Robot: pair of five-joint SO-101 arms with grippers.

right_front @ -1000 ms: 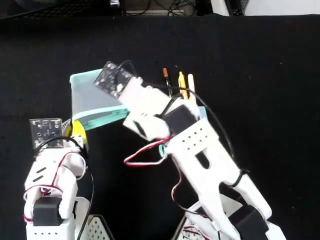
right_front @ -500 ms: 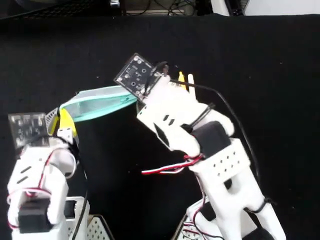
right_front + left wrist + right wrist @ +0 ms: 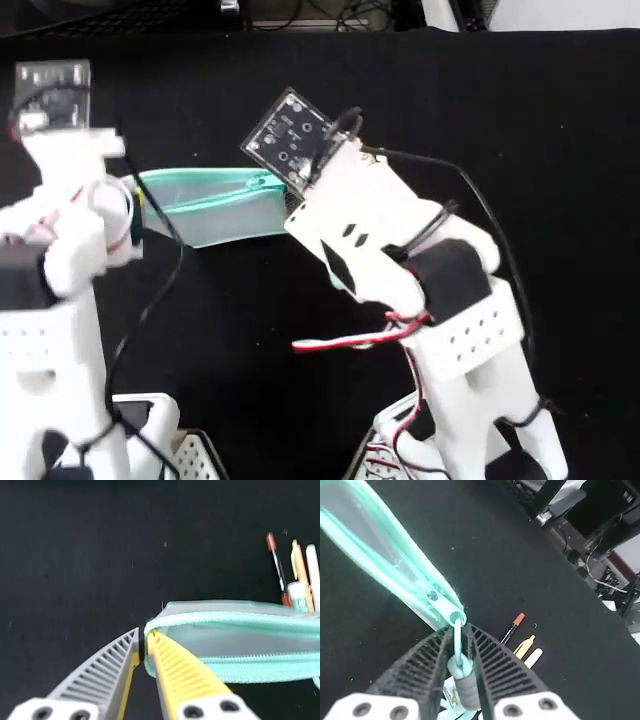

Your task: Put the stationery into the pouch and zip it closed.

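A teal see-through pouch point(image 3: 212, 205) hangs stretched between the two arms above the black table. My left gripper point(image 3: 143, 639) is shut on the pouch's point(image 3: 235, 640) end corner, also seen from above point(image 3: 136, 205). My right gripper point(image 3: 461, 631) is shut on the teal zip pull point(image 3: 458, 647) at the pouch's point(image 3: 385, 560) other end, under the right arm's wrist point(image 3: 284, 192). The two zip edges spread apart from the slider. A brown-capped pen point(image 3: 276, 565), an orange pen point(image 3: 300, 570) and a white stick point(image 3: 312, 570) lie on the table beyond the pouch.
The table is covered in black cloth point(image 3: 520, 140). Cables and dark equipment point(image 3: 590, 510) stand past its far edge. The right arm's white body point(image 3: 430, 290) crosses the middle of the table. A small labelled item point(image 3: 298, 594) lies by the pens.
The left arm has risen and swung toward the far side, carrying the pouch's end. The pouch has gone from slanted to level and taut. The right gripper has shifted slightly right.
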